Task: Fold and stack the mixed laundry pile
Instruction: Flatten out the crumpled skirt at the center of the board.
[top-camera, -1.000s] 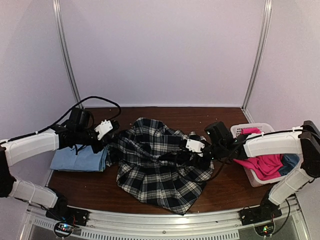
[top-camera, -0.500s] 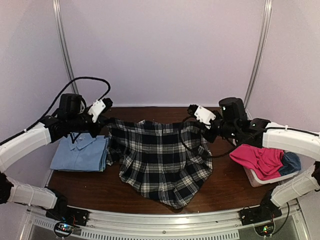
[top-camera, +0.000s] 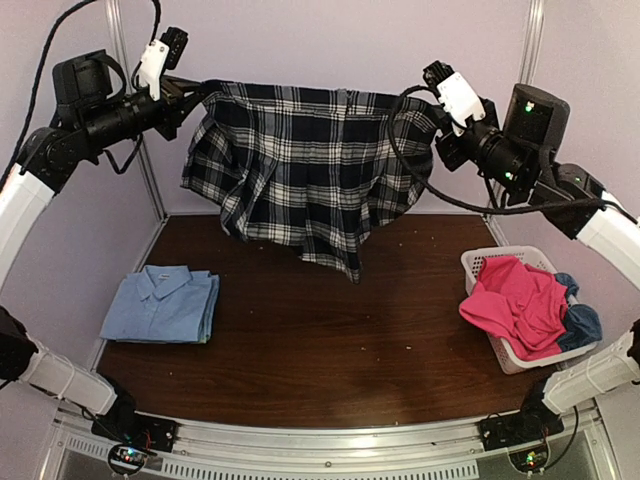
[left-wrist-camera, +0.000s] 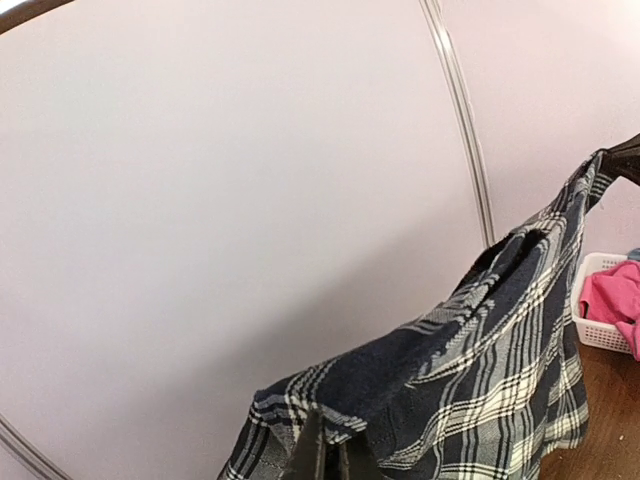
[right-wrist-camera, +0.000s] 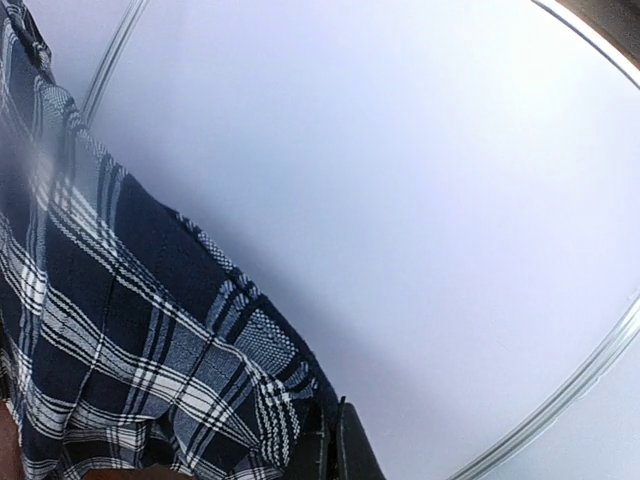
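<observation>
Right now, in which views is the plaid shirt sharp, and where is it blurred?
Top view: the plaid shirt is sharp, no glare. Left wrist view: weave crisp. Right wrist view: cloth at upper left smeared, out of focus.

Closed fingers (right-wrist-camera: 350, 452) on plaid shirt (right-wrist-camera: 120, 340)

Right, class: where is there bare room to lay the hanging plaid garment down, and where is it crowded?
Free: the bare table between the folded blue shirt at left and the basket at right. Crowded: the basket, heaped with pink clothing.
</observation>
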